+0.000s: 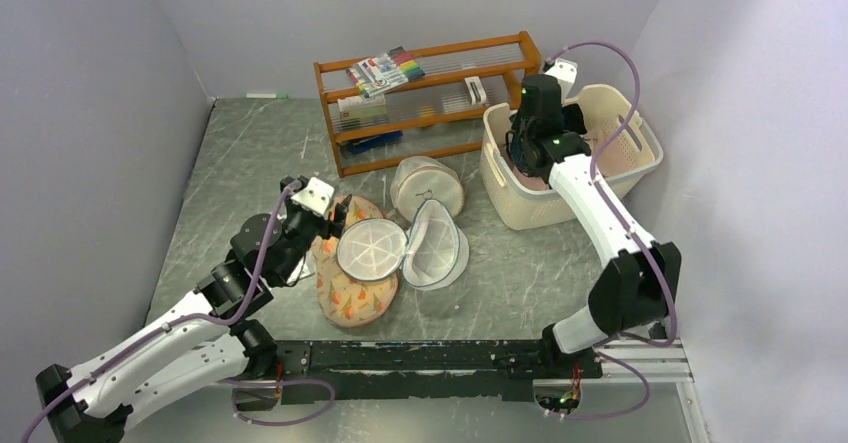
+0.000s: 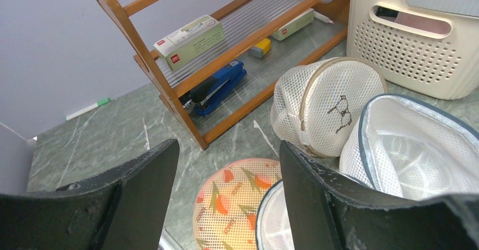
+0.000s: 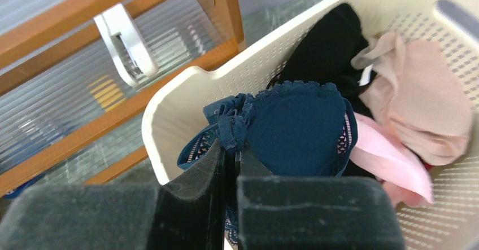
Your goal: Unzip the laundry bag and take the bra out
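Seen from above, the laundry bag [image 1: 372, 250] lies unzipped at the middle of a grey-green marbled table [image 1: 250, 153]. It is spread into 2 round white mesh halves joined like a clamshell: a flat disc with spoke-like seams on the left and a hollow cup on the right. The disc is laid partly over a peach floral pouch [image 1: 345, 298]. The left gripper [image 1: 330, 221] is placed just beside the disc's left edge. A printed bag [image 1: 427, 185], also round mesh, is stood just behind, near a wooden rack [image 1: 430, 93]. The right gripper [image 1: 522, 158] is held above a cream basket [image 1: 535, 208] at the right; what it holds cannot be told from this view.

That is supplied by the right wrist view. The jaws are pressed together on the bra [image 3: 294, 126], a dark blue cup with a scalloped lace edge. It is held above the perforated plastic basket, over soft pink and black garments [image 3: 418, 97].

In the left wrist view, 2 black fingers [image 2: 141, 188] are seen spread wide apart with nothing between them. Only here are finer details shown: the grey-blue trim on the cup's rim, a small dark drawing on the printed bag, and a blue stapler [image 2: 217, 86] under the rack's ribbed lower shelf.
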Motion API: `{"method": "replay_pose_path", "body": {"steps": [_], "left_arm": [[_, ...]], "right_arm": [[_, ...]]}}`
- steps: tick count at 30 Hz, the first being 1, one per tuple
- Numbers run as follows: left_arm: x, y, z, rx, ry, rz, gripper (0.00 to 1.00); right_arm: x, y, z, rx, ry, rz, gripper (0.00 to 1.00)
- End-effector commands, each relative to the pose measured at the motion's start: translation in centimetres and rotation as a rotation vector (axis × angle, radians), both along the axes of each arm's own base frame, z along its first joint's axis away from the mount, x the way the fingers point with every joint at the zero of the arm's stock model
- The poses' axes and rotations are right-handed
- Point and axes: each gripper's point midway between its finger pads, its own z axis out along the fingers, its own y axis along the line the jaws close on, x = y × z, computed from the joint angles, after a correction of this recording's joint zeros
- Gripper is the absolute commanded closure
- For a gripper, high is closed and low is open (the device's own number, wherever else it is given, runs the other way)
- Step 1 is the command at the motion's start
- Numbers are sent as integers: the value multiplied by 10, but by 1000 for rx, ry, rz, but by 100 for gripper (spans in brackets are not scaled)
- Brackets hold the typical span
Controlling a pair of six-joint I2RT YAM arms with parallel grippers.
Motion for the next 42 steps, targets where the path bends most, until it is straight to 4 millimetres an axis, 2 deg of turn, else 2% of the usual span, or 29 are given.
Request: {"method": "replay_pose_path", "body": {"steps": [1,6,10,14,17,18,20,22,25,29,31,33,35,37,42], "left_arm": [[-2,-4,9,-42,-21,-29,24],[-3,-2,11,-51,-23,-25,24],[-4,-1,12,-57,-28,-26,23],[-3,-1,9,-51,-23,-21,23],[-2,-2,5,-38,-13,-16,23],[-1,-2,3,-32,-9,-14,24],[1,-3,0,-22,-1,-12,24],[2,-5,-3,-14,6,-15,24],[4,-8,-10,7,19,-19,24],[8,-9,-18,38,33,-10,24],[10,-10,-24,57,44,-4,25],[12,-11,-29,76,55,1,24],[14,-12,-35,89,70,6,23],[16,-14,-42,95,89,13,22],[16,-23,-57,57,165,4,18]], "right_arm": [[26,13,-17,196,11,67,100],[40,24,-75,338,155,130,100],[46,28,-111,418,228,141,100],[45,35,-132,532,253,172,100],[44,35,-139,571,268,179,100],[43,34,-139,573,273,182,100],[41,31,-130,562,270,197,94],[39,24,-115,535,250,206,81],[30,11,-80,475,192,212,61],[6,-2,-35,406,108,216,36],[-10,-6,-17,380,69,225,26],[-28,-5,-5,376,38,239,20],[-48,0,-2,392,22,277,16],[-65,14,-6,430,22,354,14],[-116,65,-18,547,9,620,14]]}}
